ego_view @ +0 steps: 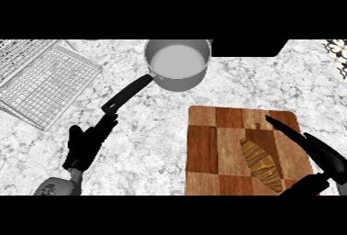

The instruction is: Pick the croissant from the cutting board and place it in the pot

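Right now the croissant (263,164) is lying on the cutting board (210,151), toward the board's near right corner, long and tapered, golden brown with darker stripes across its back. The board itself is showing a checker pattern of lighter and darker wood and is sitting at the near right part of the countertop (149,137). The right hand (318,156) is hovering over the board's right edge, its fingers straight and spread, one reaching past the croissant's far tip and none curling round it. Farther off, near the countertop's far edge, the pot (177,62) is standing upright, grey, with nothing visible inside and its black handle pointing toward the left hand (86,144). That hand is resting with fingers extended, just short of the handle's end. A wire rack (41,78) is occupying the far left corner.
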`<act>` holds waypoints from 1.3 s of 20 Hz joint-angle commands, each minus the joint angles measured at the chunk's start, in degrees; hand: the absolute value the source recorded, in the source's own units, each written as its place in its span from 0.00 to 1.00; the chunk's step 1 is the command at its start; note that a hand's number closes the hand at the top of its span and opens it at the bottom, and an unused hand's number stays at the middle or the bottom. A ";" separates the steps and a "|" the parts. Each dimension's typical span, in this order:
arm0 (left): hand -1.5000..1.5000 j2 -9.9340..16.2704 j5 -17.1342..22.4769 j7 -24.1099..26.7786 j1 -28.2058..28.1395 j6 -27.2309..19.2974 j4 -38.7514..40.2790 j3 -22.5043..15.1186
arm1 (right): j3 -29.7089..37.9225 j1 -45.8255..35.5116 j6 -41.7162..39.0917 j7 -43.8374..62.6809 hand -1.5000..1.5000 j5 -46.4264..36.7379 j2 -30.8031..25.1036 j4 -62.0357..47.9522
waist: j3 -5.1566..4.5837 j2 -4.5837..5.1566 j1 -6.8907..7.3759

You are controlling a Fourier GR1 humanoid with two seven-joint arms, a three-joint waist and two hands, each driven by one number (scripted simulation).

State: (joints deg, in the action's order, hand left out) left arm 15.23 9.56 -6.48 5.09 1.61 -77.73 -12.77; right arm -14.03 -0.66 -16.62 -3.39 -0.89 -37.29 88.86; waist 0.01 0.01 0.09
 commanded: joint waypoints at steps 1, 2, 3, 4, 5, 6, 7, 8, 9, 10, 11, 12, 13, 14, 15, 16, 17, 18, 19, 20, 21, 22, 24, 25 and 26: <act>0.50 -2.18 -1.53 -2.46 1.11 -0.49 -1.02 0.27 | 4.78 2.99 -4.31 -6.10 0.00 0.55 -0.60 -2.79 | 0.00 -0.04 -0.27; 0.50 -0.12 -1.50 0.17 -1.71 1.65 -1.52 1.91 | 4.32 1.03 -4.37 -5.81 0.00 -0.72 2.55 -4.92 | 0.00 -0.03 -0.05; 0.50 -0.17 -0.43 -3.14 -0.57 1.55 -3.34 2.01 | 4.02 -1.74 -6.36 -5.68 0.00 0.98 3.33 -6.92 | 0.01 -0.01 0.11; 0.50 -1.39 -1.20 1.38 0.49 1.60 1.68 2.26 | 3.88 0.52 -7.51 -9.39 0.00 1.38 2.88 -8.36 | 0.00 0.04 -0.10; 0.50 -2.10 -2.14 -0.70 0.20 0.59 -1.18 0.92 | 4.91 -0.66 -9.48 -7.97 0.00 3.80 3.03 -7.31 | 0.00 0.00 -0.04; 0.50 -0.61 -1.60 0.80 -0.06 1.64 1.05 2.54 | 4.68 0.88 -9.17 -13.90 0.00 2.69 3.79 -11.11 | 0.03 0.05 -0.03; 0.50 -2.39 -2.67 -0.89 1.75 -0.03 1.15 1.77 | 4.13 1.66 -9.64 -12.13 0.00 3.62 5.09 -8.86 | 0.01 0.01 -0.23; 0.50 -1.19 -2.56 0.83 1.29 2.14 2.71 2.24 | 3.85 0.05 -10.05 -12.84 0.00 3.26 6.68 -11.98 | 0.01 0.06 -0.05; 0.50 -2.06 -2.54 4.25 1.09 2.02 5.11 3.29 | 6.13 -1.06 -12.03 -10.61 0.00 6.41 6.13 -11.27 | -0.02 0.06 -0.12; 0.50 -3.30 -3.37 -2.96 -0.22 -0.19 -2.17 0.51 | 6.33 0.54 -13.31 -11.91 0.00 6.83 5.94 -11.31 | 0.02 -0.05 -0.01; 0.50 0.02 -0.78 -0.63 -3.17 3.59 -3.85 2.94 | 6.42 -0.54 -13.15 -10.51 0.00 7.82 7.63 -11.33 | 0.01 -0.07 0.23; 0.50 -2.85 -3.04 -3.02 1.27 0.86 -0.50 2.14 | 6.33 -1.02 -13.98 -13.37 0.00 6.01 8.29 -15.91 | 0.02 0.02 0.00; 0.50 -1.17 -0.91 -3.55 3.68 3.22 1.71 4.99 | 7.02 -2.05 -15.47 -12.71 0.00 7.02 8.27 -17.15 | 0.01 0.05 -0.05; 0.50 -2.34 -3.09 -1.67 1.80 2.60 1.13 3.80 | 5.34 -2.48 -13.39 -6.83 0.00 5.89 11.56 -13.49 | -0.01 -0.01 -0.05; 0.50 -4.37 -3.85 -2.27 2.50 0.75 0.42 2.68 | 6.71 -3.49 -14.05 -15.31 0.00 3.71 11.24 -22.29 | 0.02 0.05 0.09; 0.50 -1.30 -2.07 0.02 0.29 4.70 1.51 5.04 | 5.40 -0.10 -13.35 -12.21 0.00 3.96 12.60 -17.39 | -0.01 -0.01 -0.06; 0.50 -3.54 -3.86 1.39 1.41 3.38 4.14 4.84 | 7.65 -2.60 -16.47 -10.63 0.00 5.00 11.37 -19.67 | -0.01 0.01 -0.08; 0.50 -3.12 -3.41 -0.15 0.73 4.02 1.11 4.26 | 5.31 -3.72 -12.14 -9.03 0.00 3.29 16.19 -19.55 | 0.00 0.00 0.05; 0.50 -3.44 -4.75 -1.00 -1.58 2.41 -2.76 2.60 | 6.73 -6.05 -14.75 -15.43 0.00 2.36 14.72 -28.73 | 0.04 0.04 0.44; 0.50 -3.05 -3.68 -2.91 1.01 3.34 -0.95 4.14 | 5.40 -4.93 -12.83 -15.19 0.00 1.24 17.24 -27.43 | 0.03 0.04 0.21; 0.50 -2.96 -3.85 -1.30 -2.28 3.45 -2.77 4.05 | 6.60 -7.12 -15.19 -14.33 0.00 2.43 16.51 -28.72 | 0.02 0.02 0.35; 0.50 -3.77 -4.57 1.48 1.62 3.18 3.70 5.78 | 6.23 -5.15 -14.78 -15.63 0.00 1.22 16.65 -27.81 | 0.00 0.05 -0.01; 0.50 -4.03 -4.94 -3.57 1.61 2.78 -0.77 3.83 | 5.03 -6.58 -13.00 -20.59 0.00 -2.08 18.52 -32.48 | 0.05 0.07 0.29; 0.50 -4.81 -4.73 -2.02 0.50 2.65 -0.60 4.27 | 5.63 -4.94 -13.41 -22.61 1.00 -2.55 17.41 -31.05 | 0.02 0.02 0.12; 0.50 -5.36 -6.23 0.48 -0.63 2.00 -0.11 2.46 | 1.16 -5.90 -6.95 -24.21 1.00 -10.43 17.48 -27.87 | 0.05 0.05 0.48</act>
State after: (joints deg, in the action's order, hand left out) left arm 10.87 4.69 -7.55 5.42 4.10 -77.80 -9.21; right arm -7.78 -5.48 -29.40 -23.56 -2.25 -22.72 62.61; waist -1.06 -0.77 -0.22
